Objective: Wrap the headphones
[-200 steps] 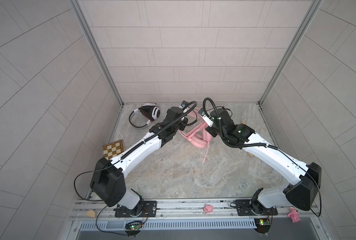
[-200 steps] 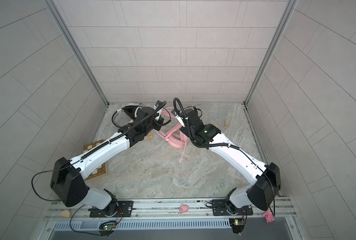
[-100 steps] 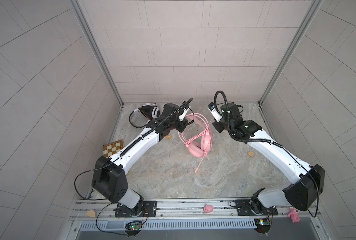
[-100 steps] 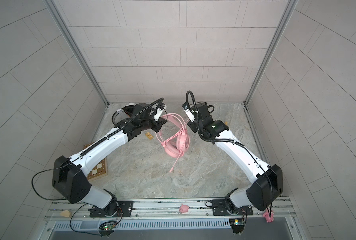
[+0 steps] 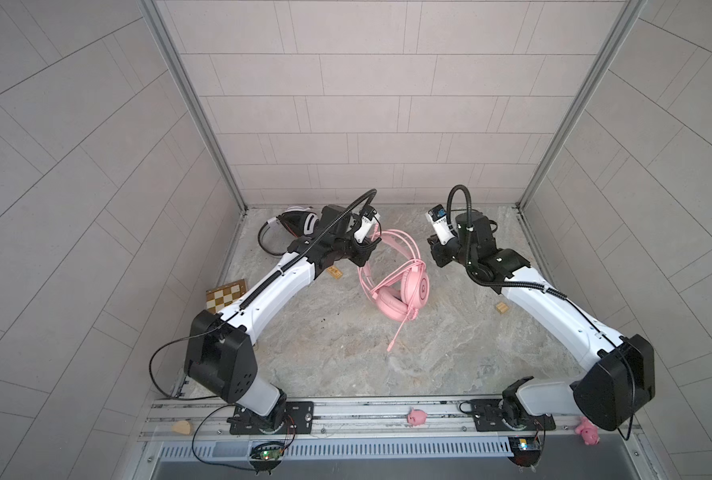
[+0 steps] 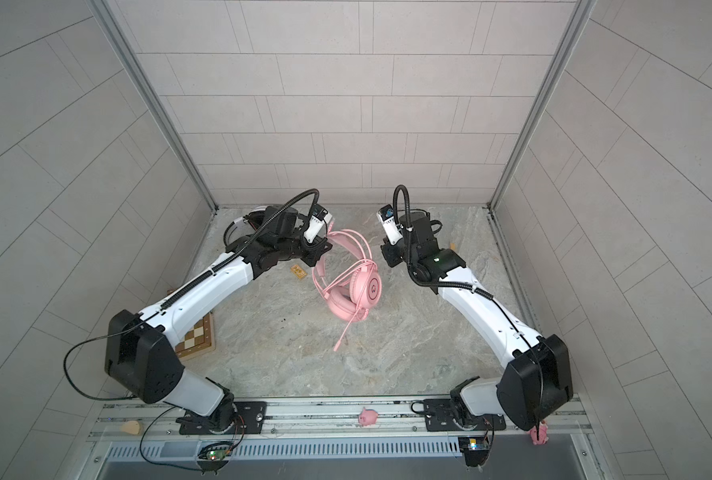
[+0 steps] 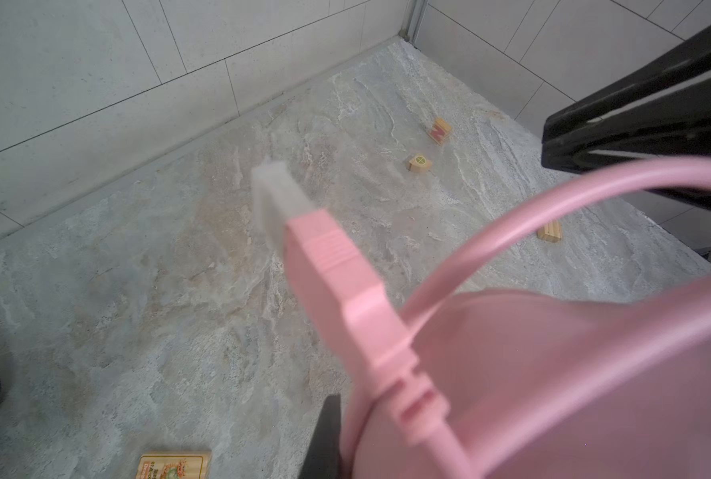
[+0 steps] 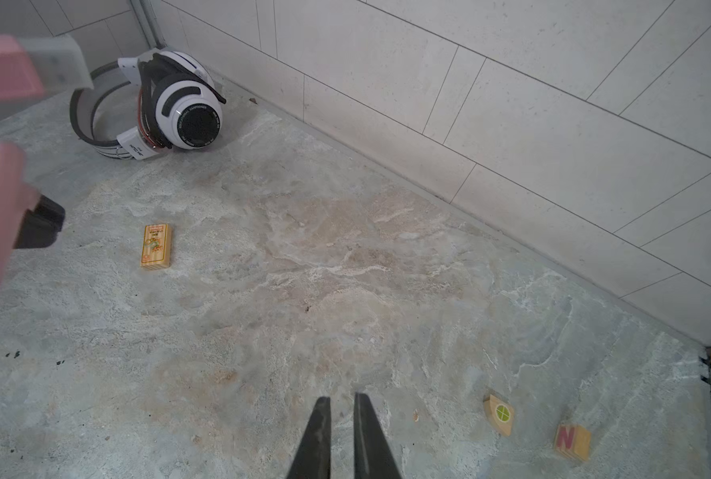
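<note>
Headphones are sitting in two places. At the far left, the white headset is lying on its side in the back left corner of the stone-patterned floor. Its cups are pressed together and its band is looping off to the left.

The left arm is stretching from its front-left base diagonally toward the back centre, with its wrist turned rightward. The left gripper is clamping shut on the pink headset near the band. I cannot tell exactly which part it is pinching. In both top views the pink headset is hanging between the two arms. Its long axis is running back to front: the band is arching at the back, the cups are sitting nearer the front, and the thin pink boom is pointing frontward. In the left wrist view, its capped plug is jutting out beside the cable.

The right arm is reaching from its front-right base back and inward. The right gripper is holding apart from the pink headset, its fingers parted by a narrow gap and gripping nothing.
</note>
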Available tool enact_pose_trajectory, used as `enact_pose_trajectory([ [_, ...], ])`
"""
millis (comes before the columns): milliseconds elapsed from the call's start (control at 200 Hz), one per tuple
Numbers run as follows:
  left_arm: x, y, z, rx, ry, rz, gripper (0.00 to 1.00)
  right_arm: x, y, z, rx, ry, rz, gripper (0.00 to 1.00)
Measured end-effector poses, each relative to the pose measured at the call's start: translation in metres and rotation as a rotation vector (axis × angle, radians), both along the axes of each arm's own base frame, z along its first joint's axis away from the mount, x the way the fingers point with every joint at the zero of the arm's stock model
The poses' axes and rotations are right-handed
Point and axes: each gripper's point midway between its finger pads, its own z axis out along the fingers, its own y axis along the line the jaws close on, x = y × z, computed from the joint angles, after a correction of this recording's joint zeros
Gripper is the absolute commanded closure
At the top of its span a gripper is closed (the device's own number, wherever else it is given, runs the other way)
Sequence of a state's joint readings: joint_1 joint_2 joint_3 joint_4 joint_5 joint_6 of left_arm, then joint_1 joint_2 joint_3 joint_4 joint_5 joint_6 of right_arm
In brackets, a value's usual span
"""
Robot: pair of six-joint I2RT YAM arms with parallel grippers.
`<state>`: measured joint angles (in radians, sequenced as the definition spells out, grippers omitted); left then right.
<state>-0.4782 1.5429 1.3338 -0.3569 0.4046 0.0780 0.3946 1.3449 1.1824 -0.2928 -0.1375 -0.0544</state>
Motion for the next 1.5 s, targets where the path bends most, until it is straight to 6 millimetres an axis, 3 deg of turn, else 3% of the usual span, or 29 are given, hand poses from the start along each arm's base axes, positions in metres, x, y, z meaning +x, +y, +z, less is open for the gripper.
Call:
enact_pose_trajectory([
  [175,0.0,-0.004,-0.008,-0.009,0.033,-0.011,1.0,-0.003,-0.011,0.013,0.073,-0.01,-0.021,0.82],
  [240,0.0,-0.007,-0.012,-0.012,0.05,-0.019,1.0,-0.003,-0.016,0.021,0.112,-0.02,-0.034,0.73],
  [405,-0.003,-0.015,-0.017,-0.035,0.089,-0.062,1.0,0.011,-0.021,0.029,0.27,0.024,-0.034,0.63],
  [525,-0.007,-0.02,-0.015,-0.04,0.107,-0.101,1.0,0.024,-0.002,0.03,0.406,0.095,0.042,0.61],
  [711,-0.014,-0.029,-0.011,-0.035,0.126,-0.179,1.0,0.02,0.03,0.032,0.568,0.186,0.175,0.58],
  [831,-0.018,-0.035,-0.018,-0.008,0.151,-0.226,1.0,0.022,0.047,0.024,0.665,0.25,0.239,0.58],
  [976,-0.03,-0.04,-0.034,0.033,0.195,-0.286,1.0,0.019,0.058,0.008,0.75,0.327,0.268,0.57],
  [1236,-0.037,-0.037,-0.045,0.112,0.202,-0.328,1.0,0.008,0.074,0.016,0.816,0.37,0.343,0.52],
  [1496,-0.031,-0.029,-0.049,0.202,0.133,-0.304,1.0,-0.005,0.085,-0.015,0.813,0.476,0.342,0.49],
])
